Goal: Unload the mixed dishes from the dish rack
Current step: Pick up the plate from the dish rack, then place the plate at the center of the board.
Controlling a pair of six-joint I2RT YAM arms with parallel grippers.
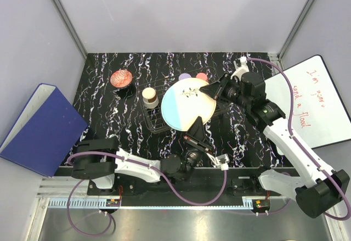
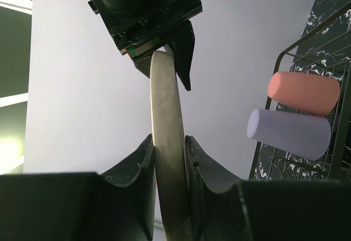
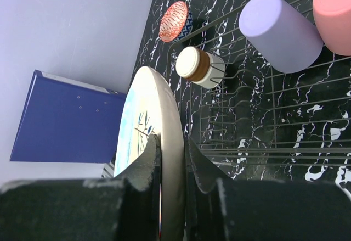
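Observation:
The light-blue-and-cream plate (image 1: 184,108) is held above the dark wire dish rack (image 1: 156,122), gripped on two sides. My left gripper (image 1: 193,127) is shut on its near rim, seen edge-on in the left wrist view (image 2: 169,142). My right gripper (image 1: 210,90) is shut on its far-right rim (image 3: 171,142). A whitish cup (image 1: 149,97) sits in the rack at the left. A lavender cup (image 1: 185,77) and a salmon-pink cup (image 1: 202,77) lie at the rack's far side. The red-orange bowl (image 1: 121,78) sits on the table, left of the rack.
A blue binder (image 1: 38,128) leans at the table's left edge. A whiteboard with writing (image 1: 315,101) lies at the right. Grey walls close the back and sides. The black marbled tabletop (image 1: 109,117) spreads around the rack.

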